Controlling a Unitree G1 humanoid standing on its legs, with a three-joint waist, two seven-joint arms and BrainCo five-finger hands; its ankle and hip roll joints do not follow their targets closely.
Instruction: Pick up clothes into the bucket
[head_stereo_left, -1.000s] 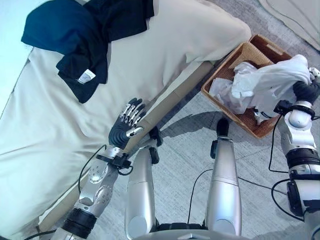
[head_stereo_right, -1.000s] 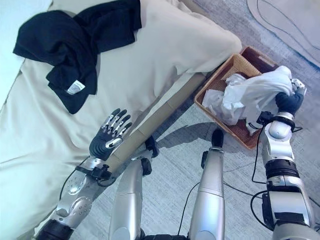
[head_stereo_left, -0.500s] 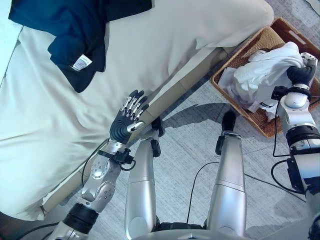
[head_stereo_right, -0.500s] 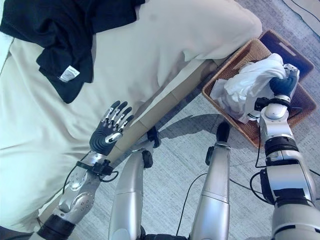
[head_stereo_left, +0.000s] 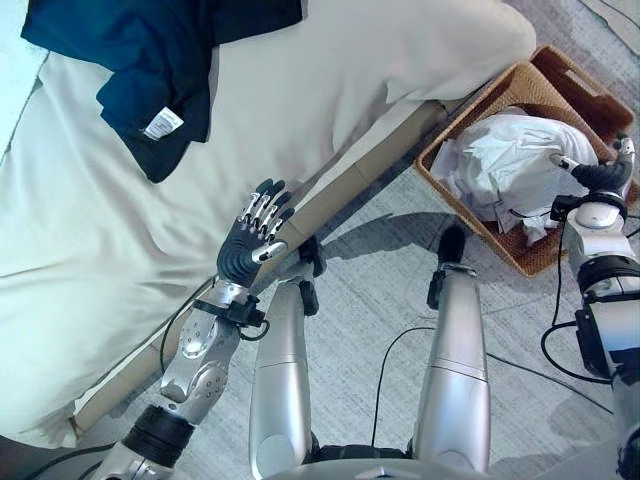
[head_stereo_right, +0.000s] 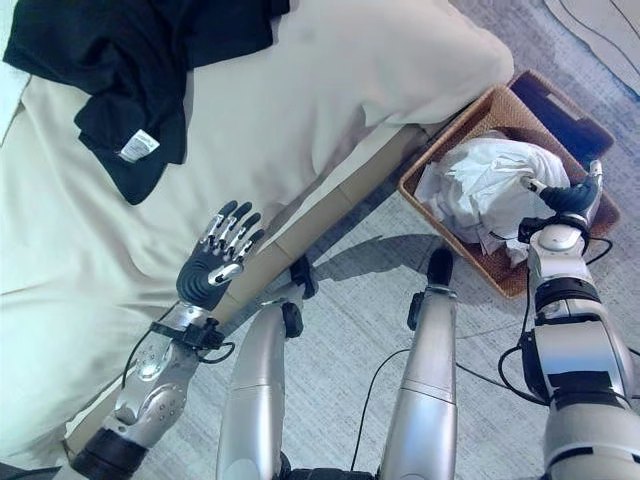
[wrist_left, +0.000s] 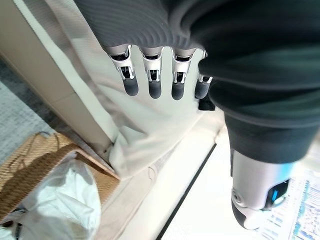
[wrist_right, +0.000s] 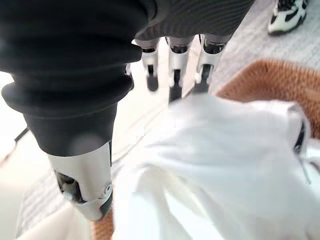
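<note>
A white garment (head_stereo_left: 510, 165) lies bunched in the brown wicker basket (head_stereo_left: 470, 95) on the floor beside the bed. My right hand (head_stereo_left: 600, 175) hovers at the garment's outer edge; its fingers (wrist_right: 175, 65) are straight over the white cloth (wrist_right: 225, 165), holding nothing. A dark navy and black heap of clothes (head_stereo_left: 150, 60) with a white label lies at the far left of the bed. My left hand (head_stereo_left: 250, 245) is raised at the bed's near edge, open and empty, well short of the dark clothes.
The bed (head_stereo_left: 300, 120) is covered by a cream sheet that hangs over its side by the basket. Grey carpet lies between the bed and the basket. A person's shoe (wrist_right: 287, 15) stands on the floor past the basket.
My right hand has let go of the white garment, which has dropped from the raised hand into the basket. The left hand has stayed put.
</note>
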